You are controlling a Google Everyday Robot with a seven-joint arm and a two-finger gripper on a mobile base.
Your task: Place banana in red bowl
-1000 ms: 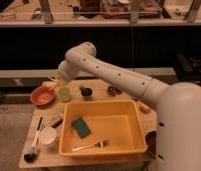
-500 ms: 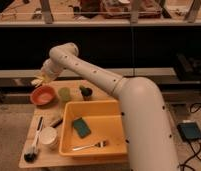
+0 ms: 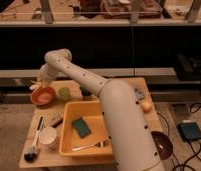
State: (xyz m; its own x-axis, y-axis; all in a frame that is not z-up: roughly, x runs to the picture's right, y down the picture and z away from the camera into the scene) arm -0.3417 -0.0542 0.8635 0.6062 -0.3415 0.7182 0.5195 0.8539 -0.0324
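The red bowl (image 3: 42, 95) stands at the table's far left corner. My gripper (image 3: 37, 83) hangs just above the bowl's far left rim, at the end of the white arm (image 3: 94, 87) that reaches across the table. A small pale yellow banana (image 3: 33, 87) sticks out of the gripper, which is opening, over the bowl's edge.
A green cup (image 3: 64, 93) and a dark object (image 3: 86, 94) stand right of the bowl. A yellow tray (image 3: 69, 140) holds a green sponge (image 3: 81, 126) and a fork (image 3: 89, 146). A white cup (image 3: 48, 136), brush (image 3: 33, 145), orange fruit (image 3: 146, 106) and maroon bowl (image 3: 162, 145) are around.
The arm has swung left and the gripper with the banana has come down from beside the green cup to just over the red bowl's far left rim.
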